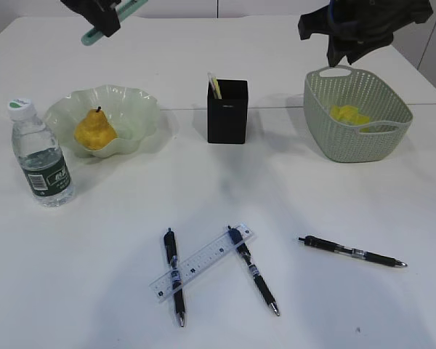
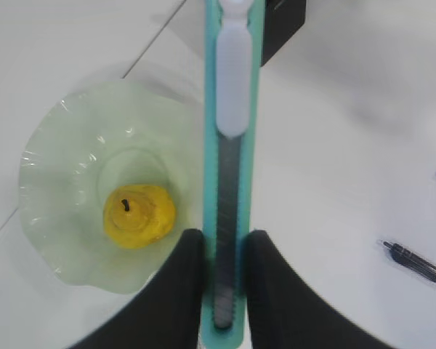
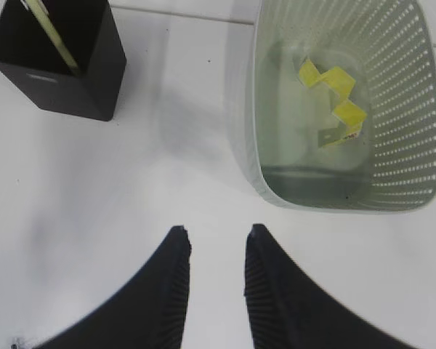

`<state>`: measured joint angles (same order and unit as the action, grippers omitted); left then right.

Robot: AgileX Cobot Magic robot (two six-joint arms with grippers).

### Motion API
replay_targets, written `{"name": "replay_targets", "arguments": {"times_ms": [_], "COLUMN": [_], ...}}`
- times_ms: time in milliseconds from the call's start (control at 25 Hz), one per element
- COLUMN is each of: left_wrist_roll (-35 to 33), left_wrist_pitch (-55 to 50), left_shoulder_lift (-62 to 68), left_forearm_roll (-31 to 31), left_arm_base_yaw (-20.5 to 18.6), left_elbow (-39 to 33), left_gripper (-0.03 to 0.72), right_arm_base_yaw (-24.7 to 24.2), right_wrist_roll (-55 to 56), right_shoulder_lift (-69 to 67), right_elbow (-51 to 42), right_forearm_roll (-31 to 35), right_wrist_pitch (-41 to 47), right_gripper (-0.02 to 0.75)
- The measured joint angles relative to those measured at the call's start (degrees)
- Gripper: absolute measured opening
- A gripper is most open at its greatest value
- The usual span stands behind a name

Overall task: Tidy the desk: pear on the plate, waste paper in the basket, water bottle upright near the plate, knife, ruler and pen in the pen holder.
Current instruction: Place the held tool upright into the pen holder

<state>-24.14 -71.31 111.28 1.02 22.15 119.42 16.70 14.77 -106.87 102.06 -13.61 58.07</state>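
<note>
Looking along the exterior view, you see the pear (image 1: 94, 131) on the plate (image 1: 142, 102), the water bottle (image 1: 42, 154) upright beside it, waste paper (image 1: 347, 115) in the basket (image 1: 327, 142). The ruler (image 1: 202, 262) and three pens lie on the white table (image 1: 80, 262), not yet in the pen holder (image 1: 227, 113).

Left wrist view: your left gripper (image 2: 224, 251) clamps the teal knife (image 2: 231, 167) above the plate's edge, lengthwise, probably for dropping upright.

Right wrist view: your right gripper (image 3: 214, 240) hangs parted and empty beside the basket. Plain white walls behind.
</note>
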Motion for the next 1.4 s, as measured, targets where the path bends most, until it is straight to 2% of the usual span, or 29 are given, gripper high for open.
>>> {"name": "replay_targets", "arguments": {"times_ms": [320, 520, 800, 1040, 1160, 1400], "left_wrist_roll": [0.13, 0.13, 0.22, 0.69, 0.81, 1.25], "left_wrist_pitch": [0.01, 0.20, 0.45, 0.57, 0.80, 1.88], "left_shoulder_lift": [-2.54, -3.75, -4.78, -5.19, -5.19, -5.19], "left_forearm_roll": [0.00, 0.00, -0.25, -1.89, -2.03, -2.27], "left_arm_base_yaw": [0.00, 0.00, 0.00, 0.00, 0.00, 0.00], "left_elbow": [0.00, 0.00, 0.00, 0.00, 0.00, 0.00], "left_gripper": [0.104, 0.104, 0.104, 0.104, 0.104, 0.104], "right_arm_base_yaw": [0.00, 0.00, 0.00, 0.00, 0.00, 0.11], "right_wrist_roll": [0.00, 0.00, -9.32, -14.30, -18.83, -27.99], "right_shoulder_lift": [0.00, 0.03, 0.03, 0.03, 0.12, 1.34], "right_elbow": [0.00, 0.00, 0.00, 0.00, 0.00, 0.00], "right_forearm_roll": [-1.85, 0.78, 9.17, 10.58, 14.66, 27.36], "right_wrist_pitch": [4.14, 0.48, -6.97, -11.55, -14.40, -19.80], "right_gripper": [0.202, 0.202, 0.202, 0.202, 0.202, 0.202]}}
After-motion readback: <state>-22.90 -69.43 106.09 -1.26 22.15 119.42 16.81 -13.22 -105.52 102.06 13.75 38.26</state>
